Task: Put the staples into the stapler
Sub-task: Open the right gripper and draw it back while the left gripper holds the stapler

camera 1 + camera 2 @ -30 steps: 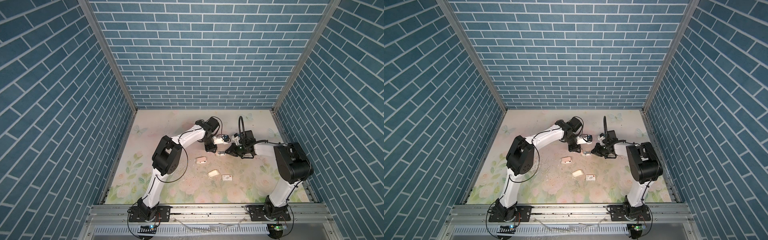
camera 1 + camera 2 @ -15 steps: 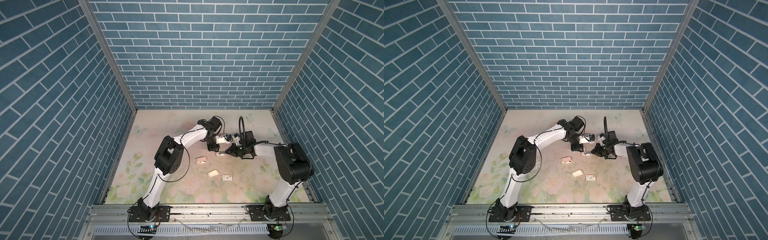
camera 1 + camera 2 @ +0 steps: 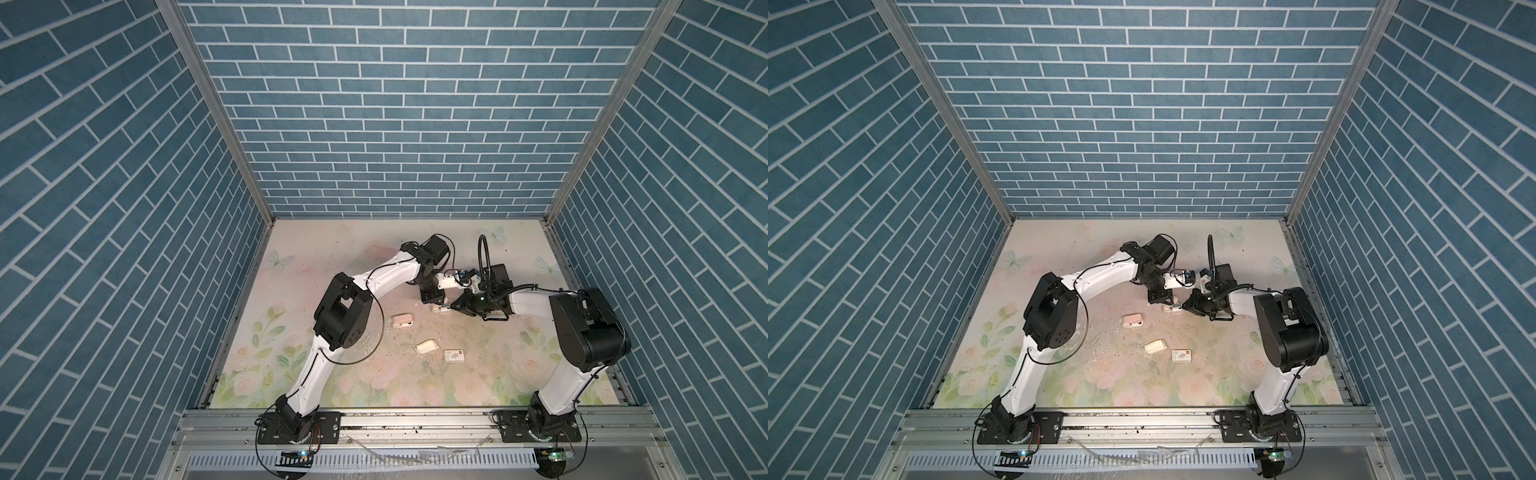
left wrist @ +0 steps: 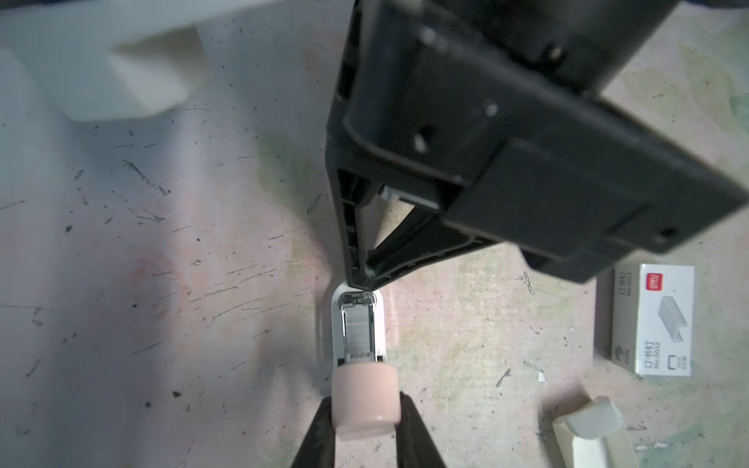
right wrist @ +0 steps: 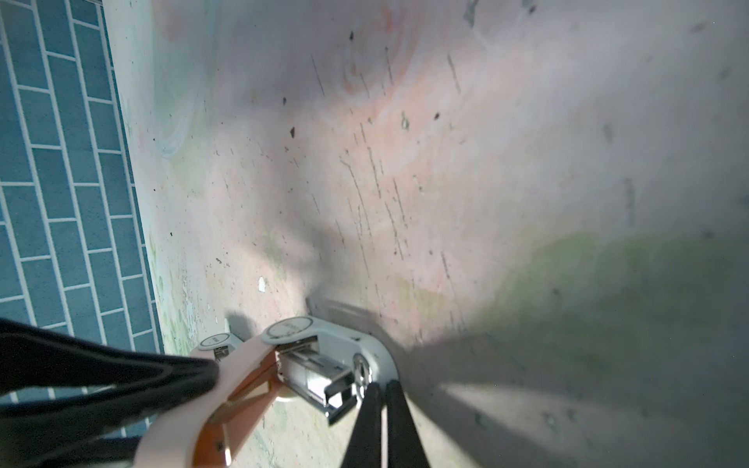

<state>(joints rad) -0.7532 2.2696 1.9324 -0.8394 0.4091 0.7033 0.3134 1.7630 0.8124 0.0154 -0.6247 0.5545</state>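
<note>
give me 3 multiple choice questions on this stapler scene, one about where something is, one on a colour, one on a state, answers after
1. Where does the white staple box lie?
A) right beside the cream stapler
B) against the back wall
C) in a gripper

2. What colour is the lid that the left gripper clamps?
A) blue
B) green
C) pink

3. How is the held stapler?
A) shut flat
B) hinged open, metal channel exposed
C) tucked inside the box

Answers:
1 A: in both top views the box sits just right of the cream stapler.
2 C: the left wrist view shows a pink lid between the black fingers.
3 B: the lid stands raised off the white base, and a silvery strip of staples shows in the channel.
</note>
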